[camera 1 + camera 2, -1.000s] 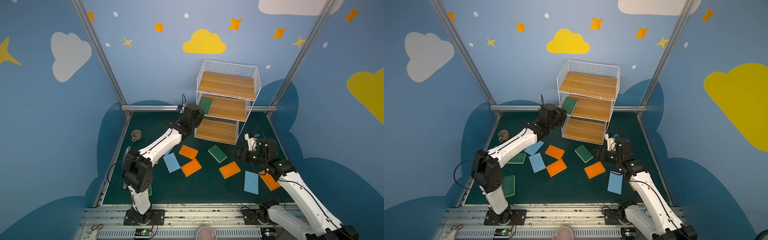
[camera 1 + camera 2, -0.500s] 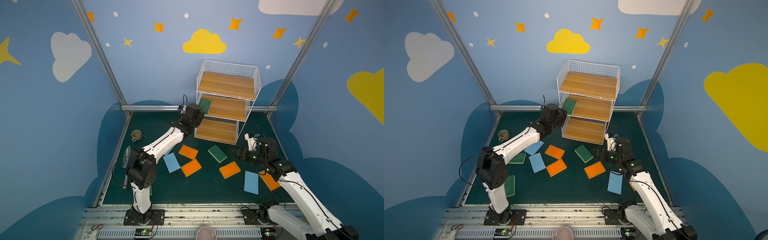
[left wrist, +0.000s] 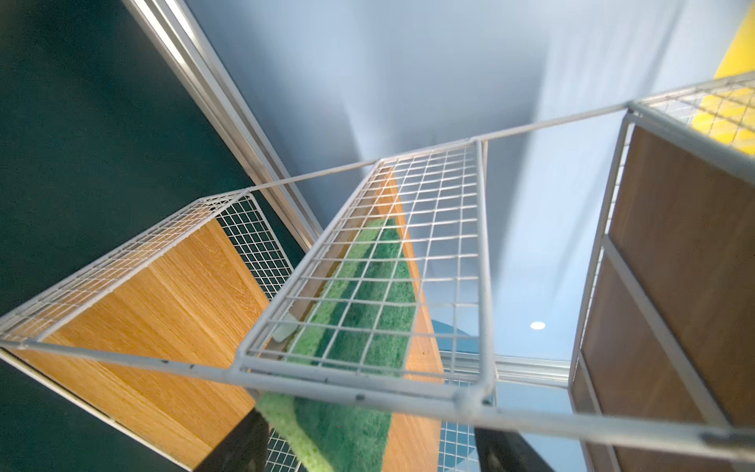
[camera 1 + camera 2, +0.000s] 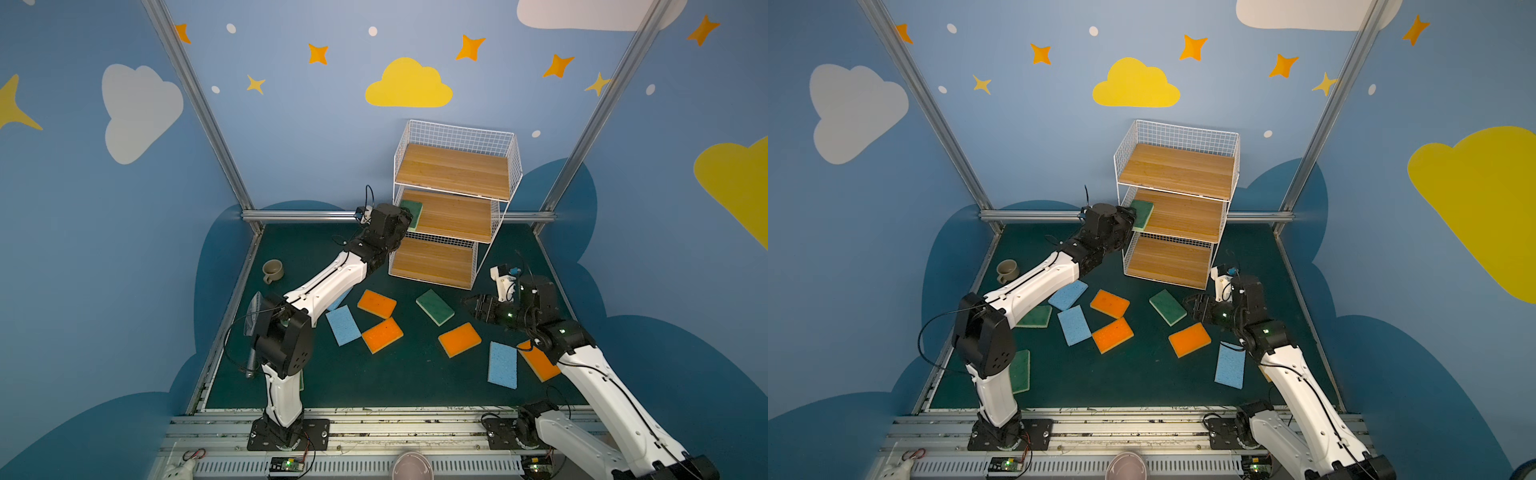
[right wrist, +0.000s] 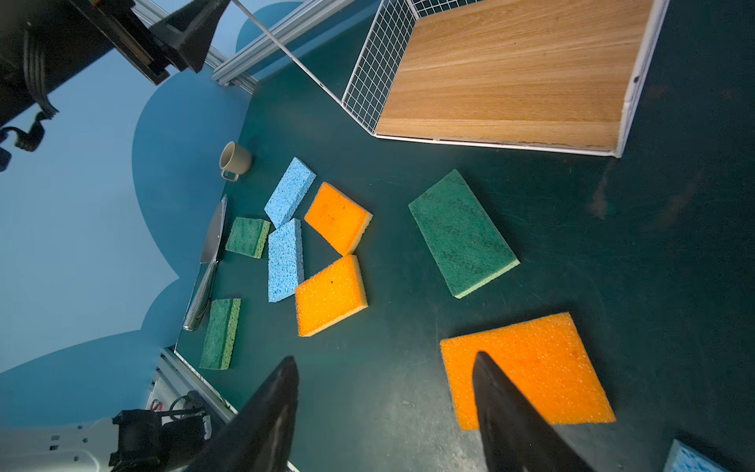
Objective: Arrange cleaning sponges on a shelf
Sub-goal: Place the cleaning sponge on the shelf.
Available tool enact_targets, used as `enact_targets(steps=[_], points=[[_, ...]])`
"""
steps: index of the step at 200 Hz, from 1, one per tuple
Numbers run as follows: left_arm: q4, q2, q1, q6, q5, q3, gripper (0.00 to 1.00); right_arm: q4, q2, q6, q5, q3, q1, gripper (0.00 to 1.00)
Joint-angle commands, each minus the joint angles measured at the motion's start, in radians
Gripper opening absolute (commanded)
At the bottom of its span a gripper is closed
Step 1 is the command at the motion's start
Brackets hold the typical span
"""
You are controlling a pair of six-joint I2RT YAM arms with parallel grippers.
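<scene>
1. Left gripper of mine sits at the left end of the shelf, level with the middle board. Its fingers are spread wide, one on either side of a dark green sponge, and neither looks to press on it.
2. That sponge lies straight ahead of the gripper, on the left end of the middle board, behind the wire side panel. In the wrist view its long axis runs away from my fingers into the shelf. Its closest end pokes out past the frame bar between them.
3. I judge the coming move turns on that overhang. Backing straight out along the long axis should clear it, while sideways drift could catch the end and drag it off. Whether it rests flat or leans on the wire I cannot tell.
4. It looks like a flat rectangle, rough dark green on one face with a soft pale green layer under it, and is likely light and easily nudged.
5. My right gripper hovers over the surface at the right, fingers apart and empty. Another green sponge lies just to its left and an orange sponge lies close by on its near side. For those two, my right arm is the nearer one.
</scene>
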Motion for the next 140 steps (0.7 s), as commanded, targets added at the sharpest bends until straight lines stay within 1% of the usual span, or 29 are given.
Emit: enact_targets(steps=[1,8,33,49,59,73,91,107,140], points=[[0.034,-0.048,-0.013,0.068,-0.022,-0.049,0.97,-0.018,-0.019,-0.013,-0.019,-0.009,-0.004,0.72],[0.057,-0.060,-0.013,0.069,-0.021,-0.078,0.99,-0.018,-0.022,-0.013,-0.022,-0.010,-0.004,0.73],[0.099,-0.106,-0.013,0.078,-0.013,-0.158,0.99,-0.011,-0.022,-0.016,-0.044,-0.017,-0.002,0.73],[0.118,-0.148,-0.017,0.120,-0.004,-0.215,0.99,-0.007,-0.008,-0.016,-0.082,-0.017,0.001,0.66],[0.119,-0.187,-0.021,0.146,-0.001,-0.258,0.99,-0.006,0.011,-0.013,-0.107,-0.014,0.011,0.58],[0.123,-0.245,-0.020,0.214,0.030,-0.317,0.99,-0.010,0.045,-0.023,-0.134,-0.004,0.038,0.55],[0.092,-0.321,-0.019,0.322,0.099,-0.382,0.99,-0.009,0.102,-0.023,-0.116,0.010,0.111,0.57],[0.062,-0.403,-0.018,0.394,0.140,-0.469,0.99,0.022,0.154,-0.020,-0.098,0.017,0.182,0.60],[-0.029,-0.598,0.010,0.492,0.191,-0.682,0.99,0.064,0.314,-0.013,-0.089,0.071,0.285,0.66]])
